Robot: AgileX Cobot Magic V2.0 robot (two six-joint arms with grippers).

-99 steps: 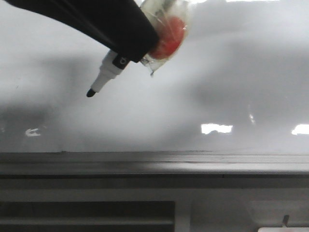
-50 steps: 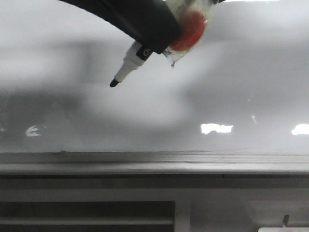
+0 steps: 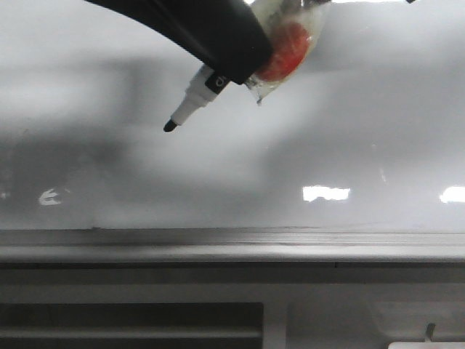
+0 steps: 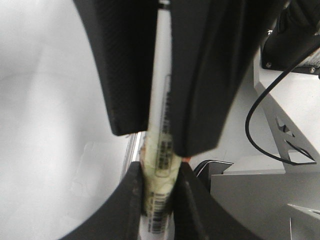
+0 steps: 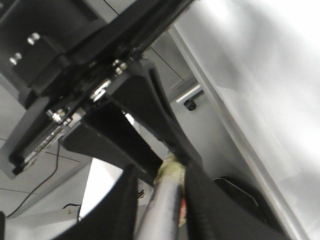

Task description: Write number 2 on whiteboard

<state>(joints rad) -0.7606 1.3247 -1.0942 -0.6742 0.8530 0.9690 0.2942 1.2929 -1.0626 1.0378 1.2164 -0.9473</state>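
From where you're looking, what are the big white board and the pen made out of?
The whiteboard looks like smooth, glossy coated panel: it mirrors bright lights and shadows. The ledge below looks like dull grey metal. The marker seems white plastic with a dark, probably felt, tip. The fingers holding it look like matte black plastic.

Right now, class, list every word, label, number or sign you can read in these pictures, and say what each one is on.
Marker pen, black band: a white character, partly hidden, unreadable.
Marker pen barrel, between the left fingers: printed label text, too blurred to read.
Barcode on the barrel's lower end: no legible digits.
Whiteboard: no writing visible, no 2 yet.
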